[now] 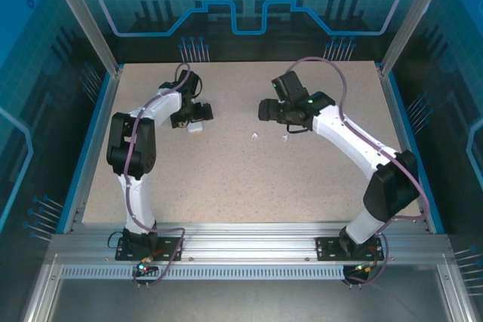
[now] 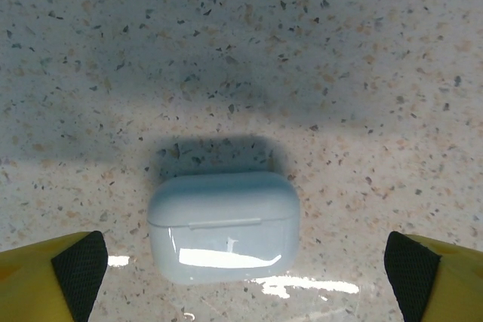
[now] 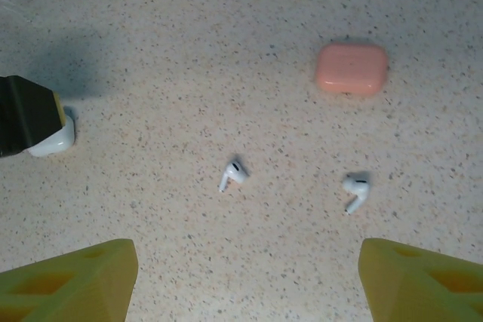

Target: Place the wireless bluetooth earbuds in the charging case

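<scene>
Left pincer: I see my left pincer spread wide and gripping nothing. Its yellow fingers with black pads sit at the two lower corners of the left wrist view.
White case: the white case lies flat on the worktop between those fingers. There is a clear gap to each pad. Its lid is closed, and the seam and a glossy highlight face the camera.
Right pincer: my right pincer is also wide and empty, with bare worktop between its yellow tips.
White earbuds: two white earbuds lie loose on the worktop ahead of the right pincer, apart from each other and outside any case. The second earbud is the one closer to the pink case. From above I see both lying between the two arms, closer to the right one.
Pink case: the pink case rests closed, beyond the second earbud and well apart from the white case.
Left edge of the right wrist view: the white case peeks out from behind a finger of the left pincer.
Worktop: the worktop is a speckled beige slab.
</scene>
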